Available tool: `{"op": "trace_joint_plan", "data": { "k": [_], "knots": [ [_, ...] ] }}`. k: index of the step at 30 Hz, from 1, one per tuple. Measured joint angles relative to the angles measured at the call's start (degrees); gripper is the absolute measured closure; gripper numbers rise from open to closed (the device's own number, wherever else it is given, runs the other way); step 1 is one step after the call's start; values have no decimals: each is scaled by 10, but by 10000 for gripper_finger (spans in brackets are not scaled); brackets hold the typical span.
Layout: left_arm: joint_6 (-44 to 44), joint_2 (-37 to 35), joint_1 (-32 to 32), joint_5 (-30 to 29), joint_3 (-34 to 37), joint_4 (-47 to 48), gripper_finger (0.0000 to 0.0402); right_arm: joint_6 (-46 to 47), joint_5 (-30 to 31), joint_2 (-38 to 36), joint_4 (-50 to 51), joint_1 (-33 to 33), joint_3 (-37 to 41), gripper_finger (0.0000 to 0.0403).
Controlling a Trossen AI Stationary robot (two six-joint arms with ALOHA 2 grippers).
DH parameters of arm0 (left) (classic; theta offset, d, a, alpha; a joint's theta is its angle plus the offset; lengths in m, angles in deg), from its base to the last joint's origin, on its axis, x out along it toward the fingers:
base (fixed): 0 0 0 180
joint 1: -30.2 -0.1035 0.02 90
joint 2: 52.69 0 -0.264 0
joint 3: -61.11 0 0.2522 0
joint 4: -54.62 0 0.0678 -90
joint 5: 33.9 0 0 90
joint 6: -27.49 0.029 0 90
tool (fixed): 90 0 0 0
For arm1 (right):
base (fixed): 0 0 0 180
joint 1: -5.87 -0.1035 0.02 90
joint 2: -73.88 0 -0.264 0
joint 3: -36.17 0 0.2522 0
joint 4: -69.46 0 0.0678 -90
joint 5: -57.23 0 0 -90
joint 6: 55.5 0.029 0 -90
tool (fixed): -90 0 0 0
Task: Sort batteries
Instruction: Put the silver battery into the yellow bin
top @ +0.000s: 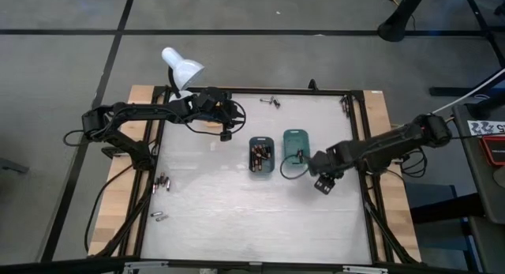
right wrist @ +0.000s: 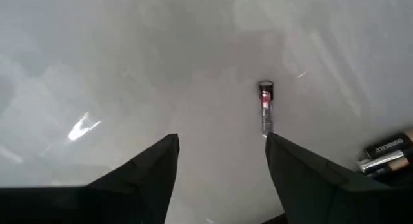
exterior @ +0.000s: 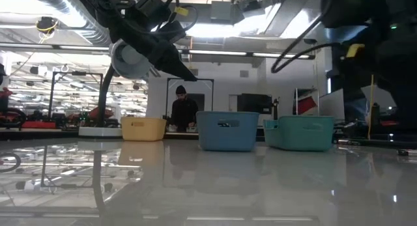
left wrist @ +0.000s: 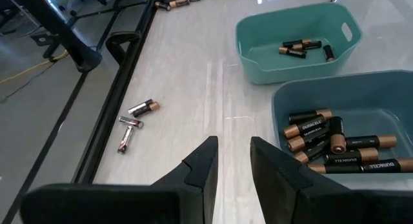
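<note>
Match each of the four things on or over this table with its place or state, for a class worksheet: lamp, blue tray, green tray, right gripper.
Things:
1. white lamp
2. blue tray
3. green tray
4. right gripper

Place or state:
A. holds only a few batteries
B. stands at a corner of the table, on the left arm's side
C. holds many batteries
D. open, holding nothing, near the green tray

Pairs: 1-B, 2-C, 3-A, 4-D

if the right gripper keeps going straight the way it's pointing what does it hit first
Probably the bare table. The right gripper, open, points at it; the nearest thing ahead is a silvery battery with a red mark, off toward one finger, likely just missed.
</note>
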Motion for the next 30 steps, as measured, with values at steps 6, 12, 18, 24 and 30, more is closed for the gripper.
{"op": "trace_joint_plan", "data": {
  "k": [6, 12, 18, 24, 30],
  "knots": [
    [-17, 0, 4, 0, 0, 0, 320, 35, 48, 2, -8, -37, 31, 167],
    [-22, 0, 17, 0, 0, 1, 320, 26, 47, 3, -61, -36, 83, 195],
    [-20, 0, 23, 0, 0, 1, 320, 23, 49, 2, -117, -36, 129, 242],
    [-20, 0, 22, 0, 0, -8, 320, 23, 59, 0, -141, -36, 154, 277],
    [-22, 0, 22, 0, 0, -21, 320, 23, 66, 1, -142, -36, 156, 335]
  ]
}}
